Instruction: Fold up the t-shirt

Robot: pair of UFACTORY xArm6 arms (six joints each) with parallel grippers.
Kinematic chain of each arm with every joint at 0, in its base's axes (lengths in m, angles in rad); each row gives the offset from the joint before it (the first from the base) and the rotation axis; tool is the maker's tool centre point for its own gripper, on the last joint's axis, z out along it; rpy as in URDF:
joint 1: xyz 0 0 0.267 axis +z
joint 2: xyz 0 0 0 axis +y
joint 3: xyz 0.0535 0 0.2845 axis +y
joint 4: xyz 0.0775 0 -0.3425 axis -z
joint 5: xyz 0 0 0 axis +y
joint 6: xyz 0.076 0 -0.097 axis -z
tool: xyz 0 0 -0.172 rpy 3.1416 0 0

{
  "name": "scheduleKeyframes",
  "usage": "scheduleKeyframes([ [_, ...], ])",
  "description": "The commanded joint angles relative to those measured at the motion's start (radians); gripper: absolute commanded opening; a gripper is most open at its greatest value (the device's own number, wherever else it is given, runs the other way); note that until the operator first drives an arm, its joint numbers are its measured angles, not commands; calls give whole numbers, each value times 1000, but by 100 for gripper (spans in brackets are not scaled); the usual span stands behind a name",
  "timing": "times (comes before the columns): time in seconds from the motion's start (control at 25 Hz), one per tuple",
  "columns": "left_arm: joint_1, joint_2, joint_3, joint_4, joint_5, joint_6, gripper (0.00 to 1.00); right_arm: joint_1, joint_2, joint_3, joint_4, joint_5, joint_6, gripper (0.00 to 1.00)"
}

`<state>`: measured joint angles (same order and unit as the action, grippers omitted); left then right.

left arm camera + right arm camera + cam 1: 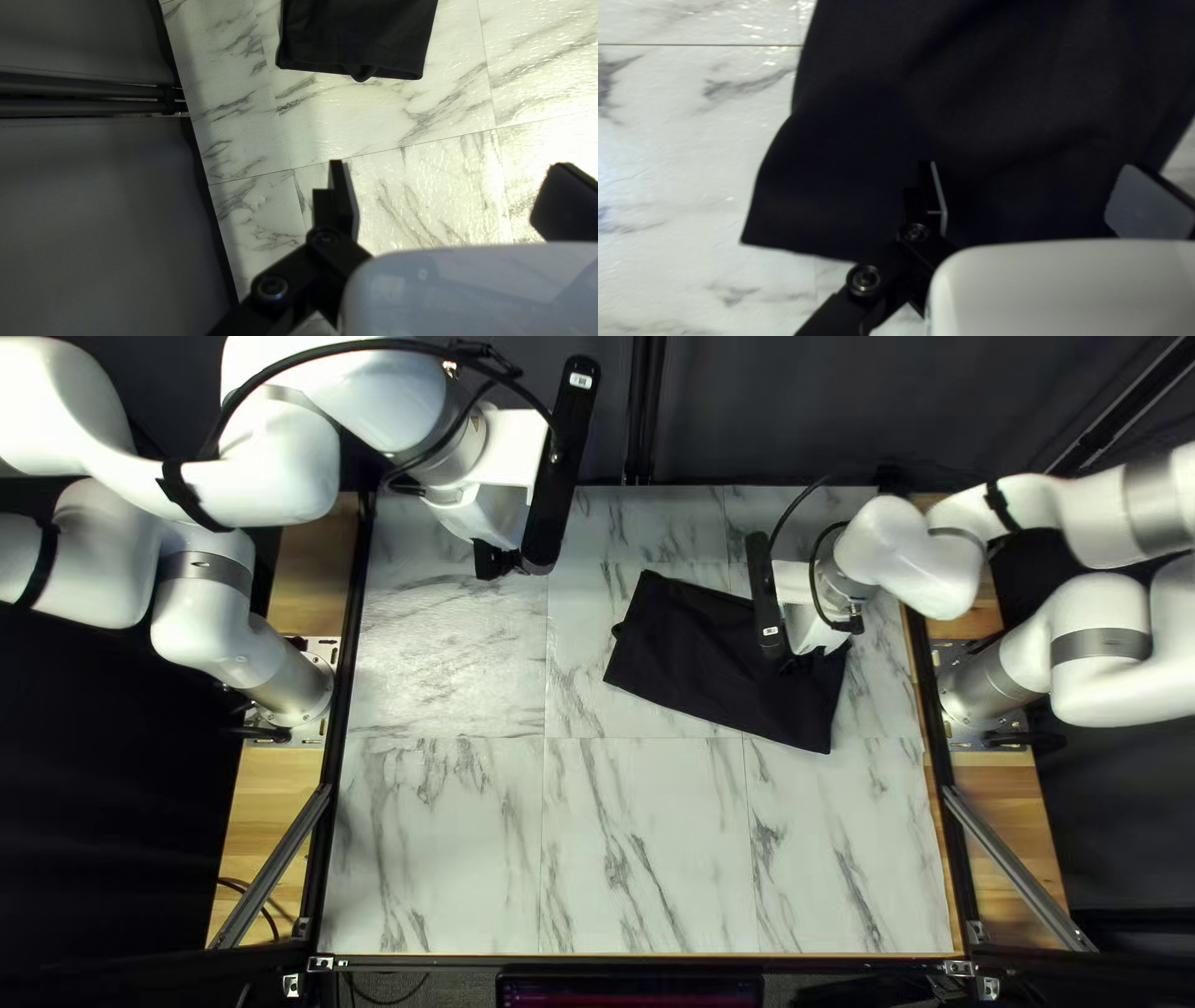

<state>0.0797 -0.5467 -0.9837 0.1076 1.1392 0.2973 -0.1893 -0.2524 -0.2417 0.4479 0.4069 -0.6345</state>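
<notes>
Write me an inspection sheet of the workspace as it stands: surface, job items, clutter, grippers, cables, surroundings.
Surface: table has a pale marble pattern with thin seams.
Job items: black shirt lies right of the table's middle in the top left view, as a flat four-sided piece, apparently partly folded; a small tab sticks out at one edge.
Clutter: nothing seen.
Left gripper: open, above the table, off the shirt.
Right gripper: open, over the shirt, not gripping it; contact cannot be told.
Cables: black cables loop along both arms.
Surroundings: dark curtain behind the far edge; screen at the near edge.
</notes>
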Motion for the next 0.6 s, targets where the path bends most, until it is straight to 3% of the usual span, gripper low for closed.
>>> scheduleKeyframes([
  [0.04, 0, 0, 0, 0, 0, 0, 100, 12, -87, 15, -62, 59, 85, 100],
  [0.16, 0, 0, 0, 0, 0, 0, 100, 42, -179, 5, -165, 135, 215, 100],
  [0.32, 0, 0, 0, 0, 0, 0, 100, 71, -217, -8, -234, 168, 298, 100],
  [0.6, 0, 0, 0, 0, 0, 0, 100, 81, -67, 13, -114, 23, 185, 100],
])
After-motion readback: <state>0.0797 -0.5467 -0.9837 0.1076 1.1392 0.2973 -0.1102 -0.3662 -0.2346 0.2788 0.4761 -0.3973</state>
